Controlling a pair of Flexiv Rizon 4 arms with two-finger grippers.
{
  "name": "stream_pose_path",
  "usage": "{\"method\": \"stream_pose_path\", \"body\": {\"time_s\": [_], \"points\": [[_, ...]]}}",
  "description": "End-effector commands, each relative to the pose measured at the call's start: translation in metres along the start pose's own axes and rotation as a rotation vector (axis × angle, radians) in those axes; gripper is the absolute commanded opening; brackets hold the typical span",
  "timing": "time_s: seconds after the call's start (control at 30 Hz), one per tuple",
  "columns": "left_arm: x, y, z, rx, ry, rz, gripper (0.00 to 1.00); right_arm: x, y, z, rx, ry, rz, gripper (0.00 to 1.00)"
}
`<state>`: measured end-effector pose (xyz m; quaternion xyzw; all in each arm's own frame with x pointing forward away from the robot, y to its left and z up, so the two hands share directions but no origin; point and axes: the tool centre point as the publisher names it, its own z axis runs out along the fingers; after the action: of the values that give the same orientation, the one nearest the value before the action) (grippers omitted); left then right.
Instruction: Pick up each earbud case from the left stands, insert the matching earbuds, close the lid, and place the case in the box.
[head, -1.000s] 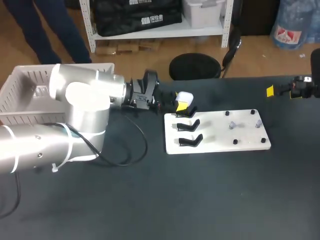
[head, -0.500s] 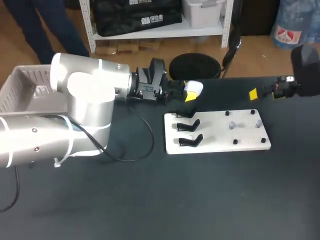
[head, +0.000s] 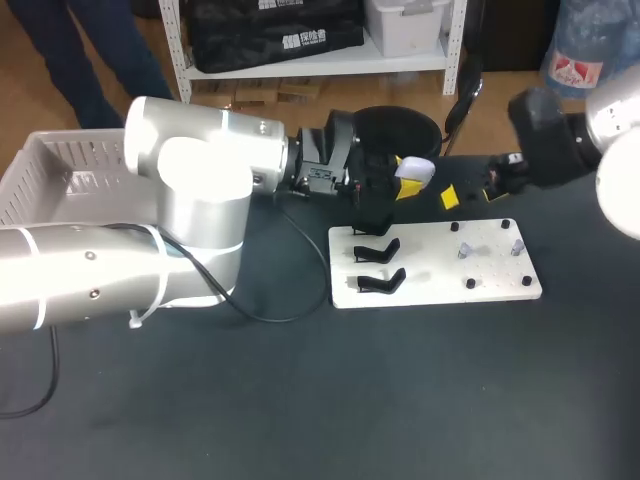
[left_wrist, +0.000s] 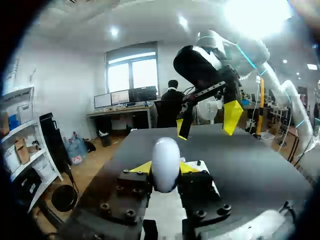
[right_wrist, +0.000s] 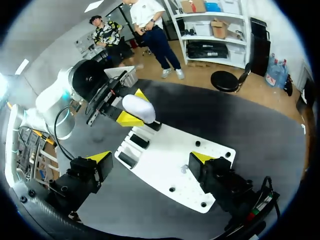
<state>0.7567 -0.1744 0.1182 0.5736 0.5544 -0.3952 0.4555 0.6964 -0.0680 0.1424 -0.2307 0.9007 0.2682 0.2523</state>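
Left gripper (left_wrist: 165, 169): fingers clamped on the white earbud case (head: 415, 170), in the air above the white board's (head: 490, 278) far left corner.
Right gripper (right_wrist: 151, 160): fingers spread wide, holding nothing, just right of the case.
Stands (head: 378, 250): black, on the board's left side.
Box (head: 60, 170): white basket, far left of the surface (head: 400, 400).

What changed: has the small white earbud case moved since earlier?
Yes. The white case moved right, away from the black stands on the flat white board.
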Motion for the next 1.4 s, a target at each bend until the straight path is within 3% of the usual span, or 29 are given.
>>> {"method": "stream_pose_path", "body": {"time_s": [0.03,0.77,1.4], "points": [[0.000,-0.001,0.006,0.015,-0.001,0.010,0.00,-0.010,-0.001,0.011,-0.035,0.014,-0.004,1.00],[-0.005,-0.022,0.012,0.064,-0.027,0.026,0.00,-0.013,-0.008,0.021,-0.021,0.022,0.035,1.00],[-0.009,-0.033,0.014,0.087,-0.042,0.040,0.00,-0.021,-0.015,0.009,0.013,0.004,0.036,1.00]]}}
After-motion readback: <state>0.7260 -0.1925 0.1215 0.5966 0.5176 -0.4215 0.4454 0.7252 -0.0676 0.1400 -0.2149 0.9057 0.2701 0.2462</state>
